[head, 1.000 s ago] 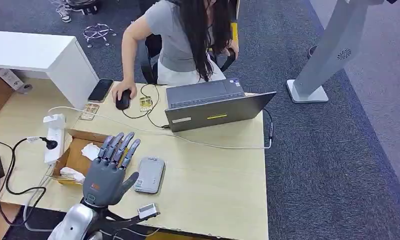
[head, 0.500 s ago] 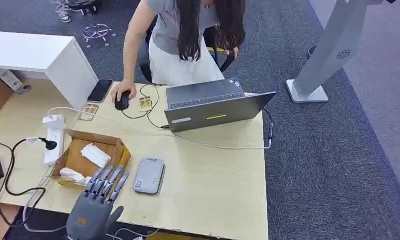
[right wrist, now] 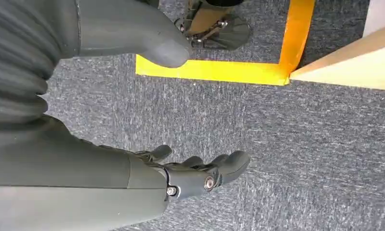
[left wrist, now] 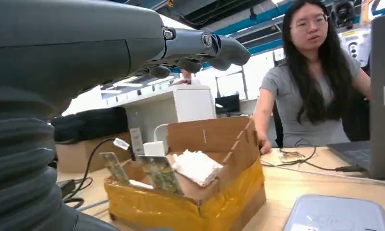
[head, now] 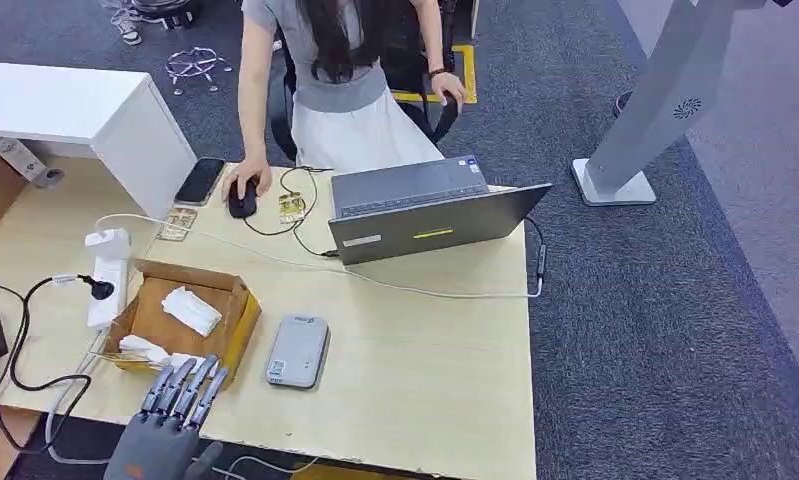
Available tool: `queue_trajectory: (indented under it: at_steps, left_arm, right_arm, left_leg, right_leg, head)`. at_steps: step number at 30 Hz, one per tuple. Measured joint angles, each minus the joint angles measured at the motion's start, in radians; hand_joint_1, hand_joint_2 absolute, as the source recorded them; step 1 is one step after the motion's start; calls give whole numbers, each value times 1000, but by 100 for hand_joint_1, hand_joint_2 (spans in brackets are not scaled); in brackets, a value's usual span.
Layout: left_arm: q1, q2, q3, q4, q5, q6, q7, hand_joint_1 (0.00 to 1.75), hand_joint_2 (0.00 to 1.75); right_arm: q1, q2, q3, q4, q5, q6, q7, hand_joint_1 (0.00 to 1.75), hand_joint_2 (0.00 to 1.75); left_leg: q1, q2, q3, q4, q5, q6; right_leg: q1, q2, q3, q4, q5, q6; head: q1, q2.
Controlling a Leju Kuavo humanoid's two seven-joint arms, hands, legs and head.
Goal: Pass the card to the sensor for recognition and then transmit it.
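My left hand (head: 170,425) hovers at the table's near edge, fingers spread and straight, holding nothing; its fingertips (head: 187,375) reach just short of the open cardboard box (head: 243,325). In the left wrist view the left hand (left wrist: 132,43) hangs above that box (left wrist: 219,190), where two patterned cards (left wrist: 159,173) stand upright beside white tissue (left wrist: 196,166). The grey flat sensor (head: 298,351) lies on the table right of the box and shows as a grey corner, the sensor (left wrist: 337,216), in the left wrist view. My right hand (right wrist: 195,171) hangs over grey carpet, fingers loosely apart, empty.
A person sits behind the table with one hand on a black mouse (head: 242,200). An open laptop (head: 430,215), a phone (head: 201,181), two loose cards (head: 178,222), a power strip (head: 107,272) and cables lie on the table. A white cabinet (head: 85,110) stands at the back left.
My left hand has drawn back from over the box toward the table's near edge and sunk lower in the picture. The person has sat up from leaning over the table.
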Motion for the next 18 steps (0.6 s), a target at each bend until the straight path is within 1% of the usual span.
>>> queue_trajectory:
  at_steps: [7, 10, 12, 14, 15, 18]
  left_arm:
    - [18, -1, 21, -3, 5, 0, -9, 0, 175]
    - [29, -15, 47, -8, 8, -1, -24, 0, 175]
    - [35, -36, 87, -10, 9, -1, -75, 0, 175]
    - [36, -68, 136, -13, -3, -5, -134, 0, 175]
    - [35, -83, 158, -14, -8, -10, -152, 0, 175]
    - [17, -118, 201, -13, -16, -27, -180, 0, 175]
  right_arm:
    - [0, 0, -6, 0, 0, 0, 0, 0, 175]
    - [0, 0, -8, 0, 3, 0, 1, 0, 175]
    - [0, 0, -9, 0, 11, 2, 2, 0, 175]
    - [0, 0, -12, 0, 18, 6, 2, 0, 175]
    - [0, 0, -14, 0, 18, 7, 2, 0, 175]
    - [-1, 0, -15, 0, 27, 9, 0, 0, 175]
  left_leg:
    - [0, 0, 0, 0, 0, 0]
    - [0, 0, 0, 0, 0, 0]
    - [0, 0, 0, 0, 0, 0]
    - [0, 0, 0, 0, 0, 0]
    - [0, 0, 0, 0, 0, 0]
    - [0, -1, 0, 0, 0, 0]
  right_leg:
    - [0, 0, 1, 0, 0, 0]
    - [0, 0, 1, 0, 0, 0]
    - [0, 0, 1, 0, 0, 0]
    - [0, 0, 1, 0, 0, 0]
    - [0, 0, 1, 0, 0, 0]
    - [0, -1, 1, 0, 0, 0]
  head:
    - [0, 0]
    - [0, 0]
    - [0, 0]
    - [0, 0]
    - [0, 0]
    - [0, 0]
